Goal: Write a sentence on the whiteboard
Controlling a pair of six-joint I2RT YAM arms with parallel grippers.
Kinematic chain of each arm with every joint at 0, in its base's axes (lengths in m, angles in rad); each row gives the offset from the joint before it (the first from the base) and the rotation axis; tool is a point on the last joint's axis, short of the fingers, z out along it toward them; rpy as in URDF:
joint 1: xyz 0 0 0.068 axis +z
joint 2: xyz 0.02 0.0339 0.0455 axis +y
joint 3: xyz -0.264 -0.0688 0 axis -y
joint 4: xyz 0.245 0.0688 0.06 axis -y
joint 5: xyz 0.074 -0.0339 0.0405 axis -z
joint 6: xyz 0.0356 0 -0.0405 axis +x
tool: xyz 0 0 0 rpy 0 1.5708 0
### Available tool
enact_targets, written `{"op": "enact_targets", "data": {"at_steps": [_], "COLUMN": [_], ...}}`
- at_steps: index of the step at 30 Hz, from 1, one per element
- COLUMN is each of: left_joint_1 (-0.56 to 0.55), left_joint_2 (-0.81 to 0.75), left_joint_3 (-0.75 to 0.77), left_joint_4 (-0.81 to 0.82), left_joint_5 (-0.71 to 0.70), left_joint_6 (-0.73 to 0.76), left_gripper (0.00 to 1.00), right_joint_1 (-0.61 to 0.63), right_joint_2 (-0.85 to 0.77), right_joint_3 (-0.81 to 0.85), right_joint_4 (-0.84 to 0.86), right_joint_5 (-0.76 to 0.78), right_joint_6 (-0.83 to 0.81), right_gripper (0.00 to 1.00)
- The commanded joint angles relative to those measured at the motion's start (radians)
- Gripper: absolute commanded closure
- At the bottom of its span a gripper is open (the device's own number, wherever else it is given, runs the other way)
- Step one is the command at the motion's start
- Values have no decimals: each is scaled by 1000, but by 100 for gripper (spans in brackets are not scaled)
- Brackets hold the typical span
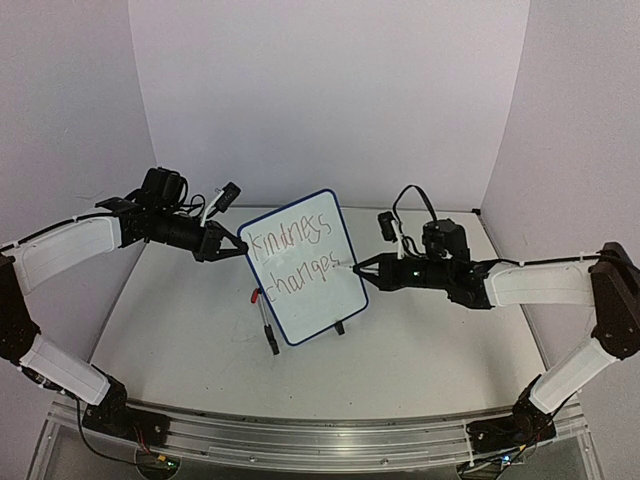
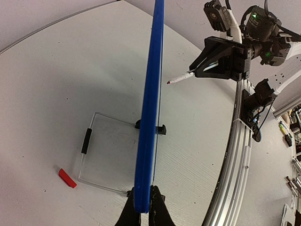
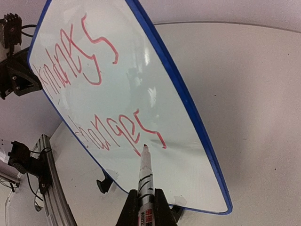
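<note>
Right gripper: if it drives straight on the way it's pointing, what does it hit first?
The right gripper holds a red-tipped white marker; its tip leads and would meet the small blue-framed whiteboard first, by the end of the red word "changes". It looks at or almost on the surface.

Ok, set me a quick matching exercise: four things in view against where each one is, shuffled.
1 blue-framed white rectangular whiteboard
2 white-barrelled marker pen
3 small red plastic piece
4 red handwritten words

a lying on the white table
b gripped in the right pincer
c written on the board's face
d edge clamped in the left pincer

Pairs: 1-d, 2-b, 3-a, 4-c
</note>
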Motion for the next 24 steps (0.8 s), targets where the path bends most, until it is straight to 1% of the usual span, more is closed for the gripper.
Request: {"op": "enact_targets", "data": {"at_steps": [1, 6, 9, 11, 16, 21, 24], "left_joint_1": [-10, -9, -9, -9, -9, -9, -11], "left_joint_2": [1, 0, -4, -5, -4, -2, 0], "left_joint_3": [1, 1, 1, -1, 0, -3, -1], "left_joint_4": [-41, -40, -40, -38, -38, -35, -34], "left_joint_5": [-58, -55, -54, -55, -52, -54, -51], "left_joint_6": [42, 41, 40, 40, 39, 38, 37], "left_gripper": [100, 100, 100, 100, 100, 100, 100], "right_joint_1": [-2, -1, 16, 51, 137, 227, 249], "right_joint_2": [-106, -187, -198, -193, -134, -46, 5], "right_joint_3": [-25, -53, -55, -53, -41, -16, -9], "right_joint_4": [128, 103, 22, -22, -72, -68, -33], "right_joint_5": [-124, -138, -93, -53, 30, 91, 102], "right_joint_6": [49, 38, -2, -36, -72, -88, -82], "right_gripper": [100, 100, 100, 100, 100, 100, 100]}}
